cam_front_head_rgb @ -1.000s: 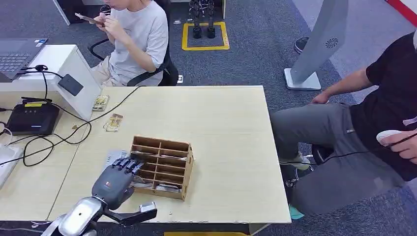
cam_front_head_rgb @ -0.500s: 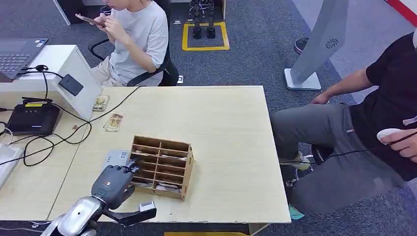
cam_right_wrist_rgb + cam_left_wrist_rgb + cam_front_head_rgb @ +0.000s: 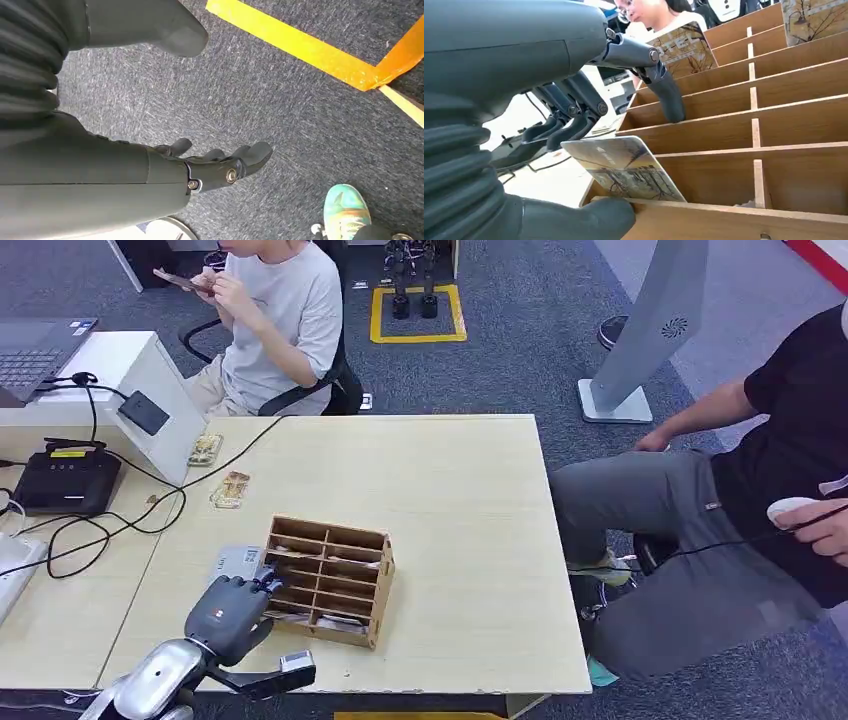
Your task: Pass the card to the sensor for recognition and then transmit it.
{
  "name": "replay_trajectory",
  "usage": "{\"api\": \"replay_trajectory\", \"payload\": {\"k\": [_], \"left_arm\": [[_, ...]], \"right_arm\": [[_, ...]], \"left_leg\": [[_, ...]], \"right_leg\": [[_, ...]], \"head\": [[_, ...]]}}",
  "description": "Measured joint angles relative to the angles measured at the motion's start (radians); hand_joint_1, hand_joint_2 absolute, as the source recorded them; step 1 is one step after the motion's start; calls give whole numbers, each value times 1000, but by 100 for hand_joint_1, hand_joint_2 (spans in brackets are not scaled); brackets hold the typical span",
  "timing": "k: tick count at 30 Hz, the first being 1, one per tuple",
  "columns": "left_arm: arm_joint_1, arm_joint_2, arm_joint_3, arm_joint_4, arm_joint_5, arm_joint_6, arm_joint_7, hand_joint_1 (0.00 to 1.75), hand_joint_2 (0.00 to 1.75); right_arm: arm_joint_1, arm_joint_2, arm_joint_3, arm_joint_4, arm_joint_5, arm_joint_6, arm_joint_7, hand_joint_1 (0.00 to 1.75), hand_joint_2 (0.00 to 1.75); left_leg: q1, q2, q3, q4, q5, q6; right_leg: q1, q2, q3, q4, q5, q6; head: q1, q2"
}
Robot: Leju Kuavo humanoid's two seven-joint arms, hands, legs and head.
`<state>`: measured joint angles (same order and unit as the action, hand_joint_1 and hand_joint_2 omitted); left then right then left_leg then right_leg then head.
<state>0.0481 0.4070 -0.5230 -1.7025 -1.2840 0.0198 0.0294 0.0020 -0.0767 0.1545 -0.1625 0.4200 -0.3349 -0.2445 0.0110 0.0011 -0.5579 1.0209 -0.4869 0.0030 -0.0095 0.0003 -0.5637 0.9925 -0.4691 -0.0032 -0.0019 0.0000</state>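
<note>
The left hand (image 3: 228,612) reaches into the near lower end of the wooden card rack (image 3: 335,580) on the bench (image 3: 470,540); one card (image 3: 624,169) juts from a lower slot, its long axis running out of the slot toward the palm, lying between the thumb below and the curled fingers (image 3: 569,131) above. Whether they already pinch it cannot be told. The right hand (image 3: 220,167) hangs over the floor, fingers loosely spread and holding nothing, far from the rack.

My pale wooden table (image 3: 450,500) stands on grey carpet (image 3: 540,350) marked with yellow tape (image 3: 418,337); a white desk (image 3: 110,360) adjoins its far left corner.
</note>
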Motion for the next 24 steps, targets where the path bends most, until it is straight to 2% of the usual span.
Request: {"api": "replay_trajectory", "payload": {"k": [21, 22, 23, 24], "left_arm": [[-1, 1, 0, -1, 19, 1, -9, 175, 175], [-1, 1, 0, -1, 19, 1, -9, 154, 175], [-1, 1, 0, -1, 19, 1, -9, 33, 175], [-1, 1, 0, -1, 19, 1, -9, 0, 175]], "right_arm": [[0, 2, 0, 0, 11, 0, -6, 0, 175], [0, 2, 0, 0, 11, 0, -6, 0, 175], [0, 2, 0, 0, 11, 0, -6, 0, 175], [0, 2, 0, 0, 11, -1, -6, 0, 175]], "left_leg": [[0, 0, 0, 0, 0, 0], [0, 0, 0, 0, 0, 0], [0, 0, 0, 0, 0, 0], [0, 0, 0, 0, 0, 0]], "right_leg": [[0, 0, 0, 0, 0, 0], [0, 0, 0, 0, 0, 0], [0, 0, 0, 0, 0, 0], [0, 0, 0, 0, 0, 0]], "head": [[0, 0], [0, 0], [0, 0], [0, 0]]}}
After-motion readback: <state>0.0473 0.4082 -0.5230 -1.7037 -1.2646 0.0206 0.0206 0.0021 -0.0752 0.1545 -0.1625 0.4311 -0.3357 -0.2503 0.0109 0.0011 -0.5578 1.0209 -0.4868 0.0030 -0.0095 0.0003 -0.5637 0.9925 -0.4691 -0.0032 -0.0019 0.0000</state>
